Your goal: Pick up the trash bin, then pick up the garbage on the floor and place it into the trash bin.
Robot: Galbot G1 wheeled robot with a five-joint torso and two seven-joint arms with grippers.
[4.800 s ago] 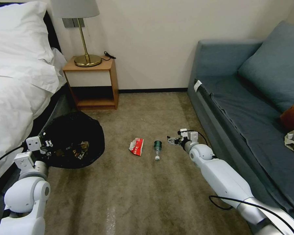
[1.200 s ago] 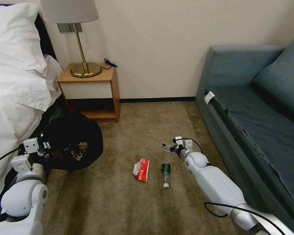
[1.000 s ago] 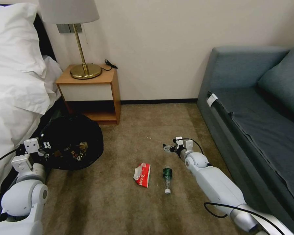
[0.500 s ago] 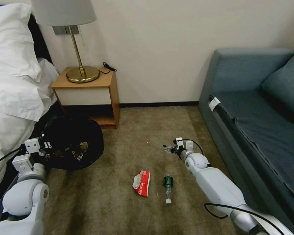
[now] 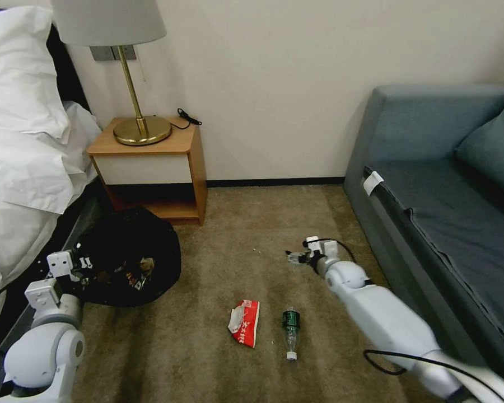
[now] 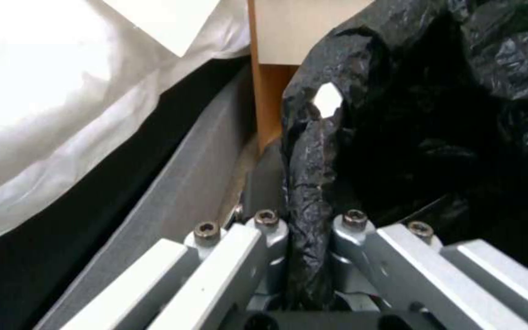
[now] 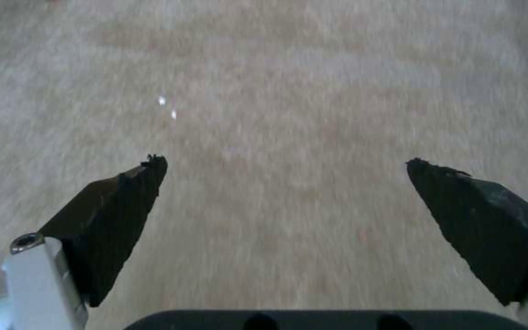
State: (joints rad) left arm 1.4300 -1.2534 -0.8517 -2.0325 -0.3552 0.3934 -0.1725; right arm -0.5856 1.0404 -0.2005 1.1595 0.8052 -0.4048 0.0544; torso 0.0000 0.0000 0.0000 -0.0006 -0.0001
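trash bin (image 5: 130, 254) rim pinched by left gripper (image 6: 308, 256); right gripper (image 7: 285, 165) spread above carpet (image 7: 288, 68)

White arms (image 5: 386, 319), black cables (image 5: 400, 364)

The left gripper (image 5: 83, 263), at the lower left of the head view, is clamped tight on a fold of the trash bin (image 5: 126, 263) liner. The right arm reaches from lower right toward centre, its gripper (image 5: 293, 258) spread wide with nothing between the fingers.
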